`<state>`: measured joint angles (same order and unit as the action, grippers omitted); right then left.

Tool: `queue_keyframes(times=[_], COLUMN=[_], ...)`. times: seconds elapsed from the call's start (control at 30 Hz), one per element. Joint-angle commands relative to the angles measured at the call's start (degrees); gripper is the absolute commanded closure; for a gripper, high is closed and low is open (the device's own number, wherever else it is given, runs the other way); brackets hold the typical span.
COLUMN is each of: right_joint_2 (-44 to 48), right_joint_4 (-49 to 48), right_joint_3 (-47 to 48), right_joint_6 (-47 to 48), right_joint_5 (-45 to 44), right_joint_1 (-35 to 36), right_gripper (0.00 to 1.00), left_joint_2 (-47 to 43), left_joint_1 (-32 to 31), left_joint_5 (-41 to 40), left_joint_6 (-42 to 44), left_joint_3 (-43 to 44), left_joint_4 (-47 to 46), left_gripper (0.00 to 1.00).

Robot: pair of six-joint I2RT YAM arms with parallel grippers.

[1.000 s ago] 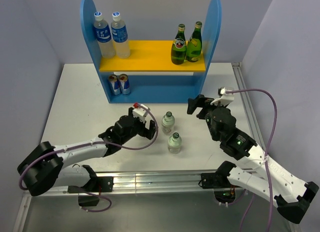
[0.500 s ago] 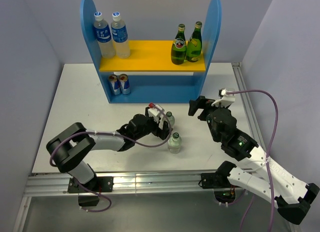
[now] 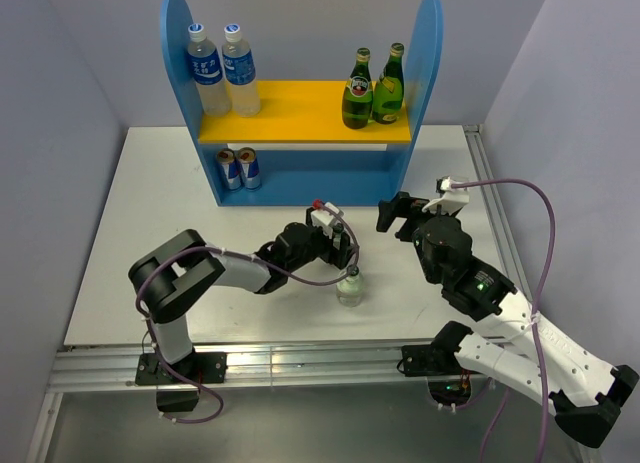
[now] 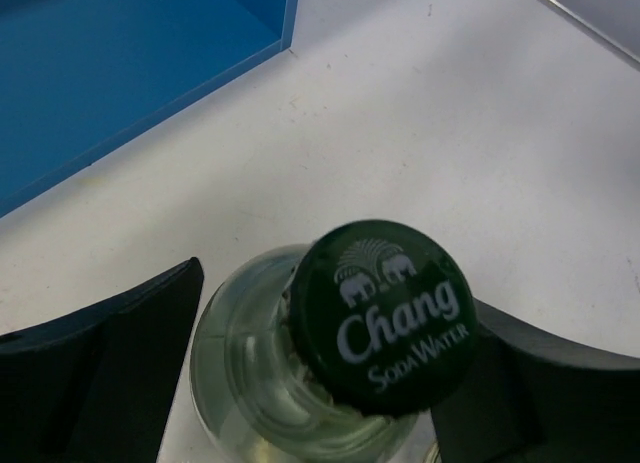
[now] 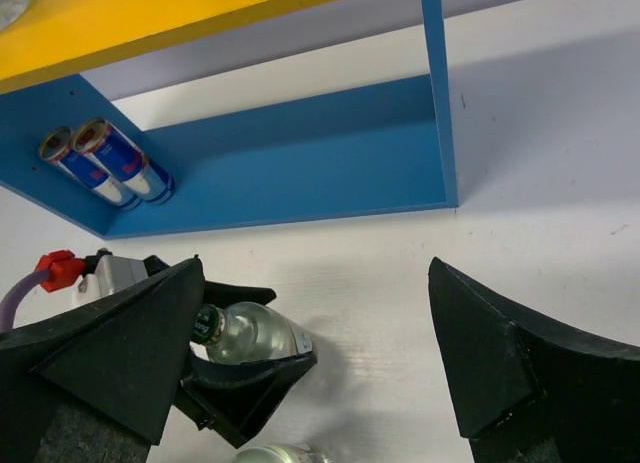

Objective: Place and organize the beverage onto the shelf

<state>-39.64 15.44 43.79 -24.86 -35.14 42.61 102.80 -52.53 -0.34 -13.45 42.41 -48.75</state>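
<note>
A clear soda-water bottle with a green cap (image 4: 385, 313) stands on the white table between the fingers of my left gripper (image 3: 343, 241). The jaws are wide open on either side of it, with the left finger (image 4: 100, 373) close to the glass. The same bottle (image 5: 255, 335) shows in the right wrist view, flanked by the left fingers. A second clear bottle (image 3: 349, 285) stands just in front of it, free. My right gripper (image 3: 398, 213) is open and empty, to the right of both bottles. The shelf (image 3: 310, 108) stands at the back.
On the yellow board stand two blue-labelled water bottles (image 3: 213, 68) at the left and two green glass bottles (image 3: 372, 83) at the right. Two cans (image 3: 239, 168) sit at the left of the blue base (image 5: 300, 163). A metal rail runs along the table's right edge.
My left arm has reached to the right, and its open gripper went from left of the far clear bottle to around it. The right arm has not moved.
</note>
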Motion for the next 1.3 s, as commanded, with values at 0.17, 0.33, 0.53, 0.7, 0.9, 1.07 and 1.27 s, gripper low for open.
queue_keyframes(times=[0.17,0.33,0.53,0.7,0.9,1.07,1.27], right_joint_2=[-0.2,-0.3,-0.3,-0.2,0.3,0.0,-0.4], right_joint_4=[-1.5,-1.9,-2.9,-3.0,-3.1,-3.5,-4.1], right_joint_3=[0.4,-0.1,-0.5,-0.7,-1.1,-1.2,-1.5], right_joint_6=[-0.3,-0.3,-0.3,-0.4,-0.3,-0.1,-0.1], right_joint_5=[-1.0,-1.0,-0.9,-1.0,-1.1,-1.2,-0.8], right_joint_1=[0.2,0.2,0.1,0.2,0.2,0.1,-0.1], right_gripper=[0.0,0.0,0.0,0.0,0.0,0.0,0.0], left_joint_2=[1.2,-1.4,-3.4,-0.3,5.0,11.0,16.1], left_joint_1=[-0.6,-0.6,1.3,4.2,8.5,11.6,12.7], left_joint_5=[-4.5,-8.6,-13.5,-13.8,-13.4,-13.2,-16.9], left_joint_6=[-1.1,0.6,3.1,3.3,1.6,0.7,1.8], left_joint_3=[3.2,5.0,9.5,17.7,25.5,31.4,35.5], left_joint_4=[-1.2,2.9,5.9,7.9,7.1,7.0,3.6], left_gripper=[0.52,1.0,1.0,1.0,1.0,1.0,1.0])
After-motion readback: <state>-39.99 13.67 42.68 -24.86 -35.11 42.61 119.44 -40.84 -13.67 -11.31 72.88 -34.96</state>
